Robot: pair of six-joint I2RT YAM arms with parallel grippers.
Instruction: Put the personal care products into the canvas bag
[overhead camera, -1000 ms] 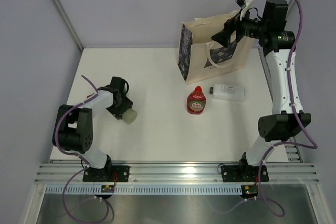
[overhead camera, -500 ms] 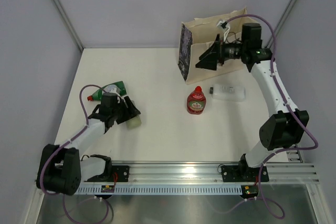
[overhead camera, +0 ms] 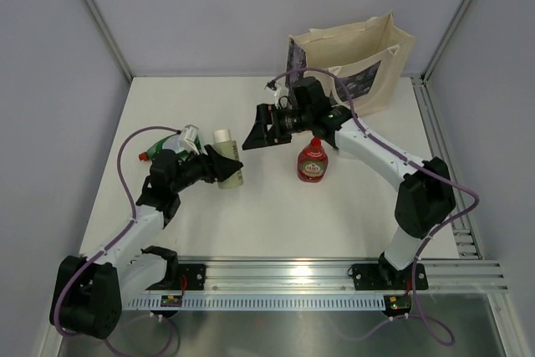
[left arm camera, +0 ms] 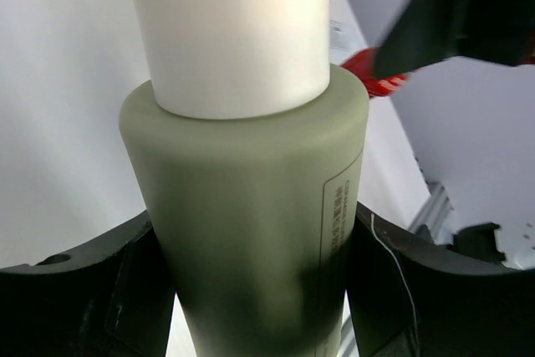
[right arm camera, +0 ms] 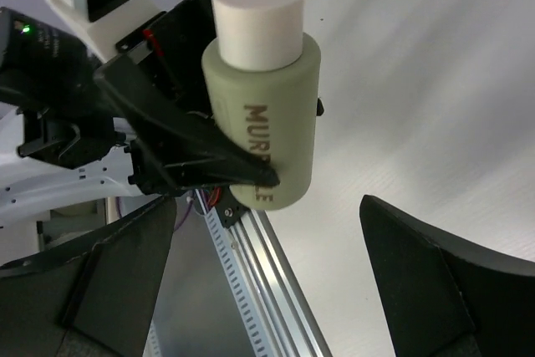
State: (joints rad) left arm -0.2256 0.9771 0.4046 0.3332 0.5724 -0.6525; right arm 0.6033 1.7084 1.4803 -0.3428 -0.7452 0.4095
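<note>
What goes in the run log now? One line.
left gripper: shut on pale-green bottle | right gripper: open, facing that bottle | red bottle: on table | canvas bag: standing at back

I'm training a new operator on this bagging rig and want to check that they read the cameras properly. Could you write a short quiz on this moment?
1. True or false: the left gripper holds the pale-green bottle.
2. The right gripper is: A) shut on a bottle, B) open and holding nothing, C) out of every view.
3. What colour is the cap of the held bottle?

Key: 1 true; 2 B; 3 white.
</note>
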